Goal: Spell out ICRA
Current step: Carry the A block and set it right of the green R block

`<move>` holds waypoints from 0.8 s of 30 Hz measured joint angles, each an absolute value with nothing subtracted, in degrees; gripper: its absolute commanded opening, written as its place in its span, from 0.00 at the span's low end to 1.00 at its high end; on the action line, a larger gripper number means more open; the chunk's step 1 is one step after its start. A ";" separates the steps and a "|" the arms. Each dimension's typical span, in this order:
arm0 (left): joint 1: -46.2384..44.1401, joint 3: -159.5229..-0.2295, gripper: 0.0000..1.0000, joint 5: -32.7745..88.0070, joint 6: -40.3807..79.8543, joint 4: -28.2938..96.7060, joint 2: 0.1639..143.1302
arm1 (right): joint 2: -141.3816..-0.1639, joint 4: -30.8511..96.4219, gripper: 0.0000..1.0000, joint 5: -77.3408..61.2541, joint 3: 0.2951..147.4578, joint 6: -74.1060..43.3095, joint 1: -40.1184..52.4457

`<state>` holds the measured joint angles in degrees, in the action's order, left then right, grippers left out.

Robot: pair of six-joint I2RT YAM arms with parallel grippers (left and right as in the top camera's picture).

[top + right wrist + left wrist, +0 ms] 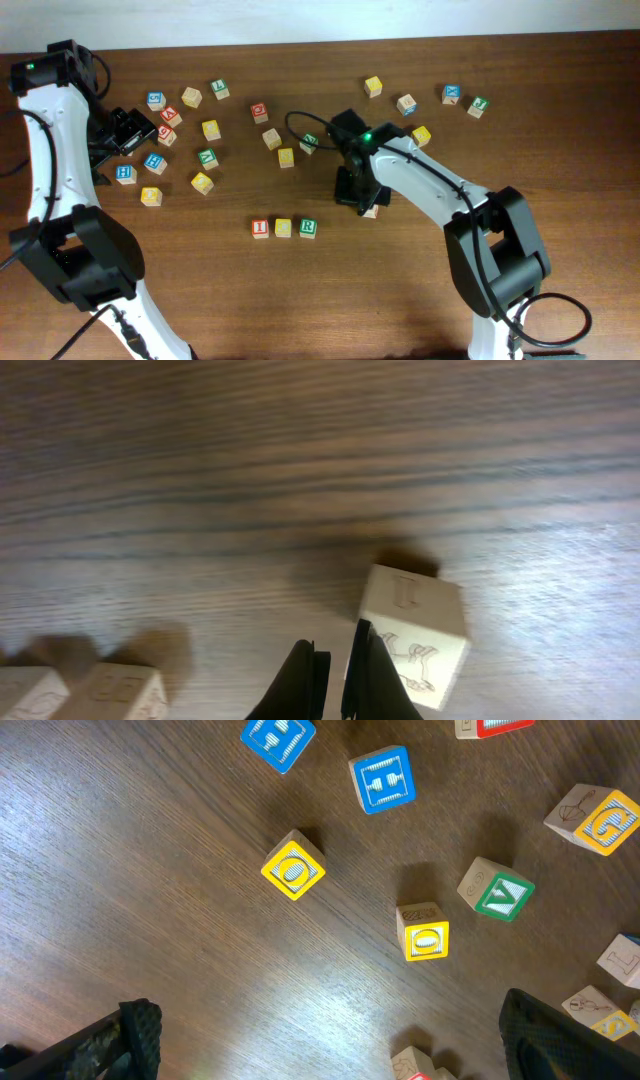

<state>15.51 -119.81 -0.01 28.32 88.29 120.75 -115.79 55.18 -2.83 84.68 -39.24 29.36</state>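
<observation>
Three letter blocks lie in a row on the table: a red one [260,228], a yellow one [283,228] and a green one [307,227]. To their right my right gripper [358,196] is down at the table with its jaws shut and nothing between them. A pale wooden block [371,210] sits just beside it. In the right wrist view this block [414,635] rests against the outer side of the right finger [375,675], and two row blocks [120,690] show at the lower left. My left gripper [126,133] hovers open over the scattered blocks at the left.
Loose blocks are strewn across the far half of the table [400,300]: a cluster at the left [205,157], more at the back right [452,95]. Under the left gripper [345,1055] lie two yellow blocks [293,870] [424,932], two blue ones [381,778] and a green one [497,890].
</observation>
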 measured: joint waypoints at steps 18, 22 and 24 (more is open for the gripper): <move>15.51 -119.81 0.99 -0.01 28.34 88.31 120.75 | -117.49 79.22 0.53 0.32 107.22 -33.98 30.79; 15.51 -119.81 0.99 -0.03 28.34 88.29 120.75 | -114.61 82.91 0.65 3.01 105.21 -33.71 27.05; 15.51 -119.81 0.99 -0.03 28.34 88.29 120.75 | -114.52 77.67 0.65 2.52 98.30 -33.21 25.87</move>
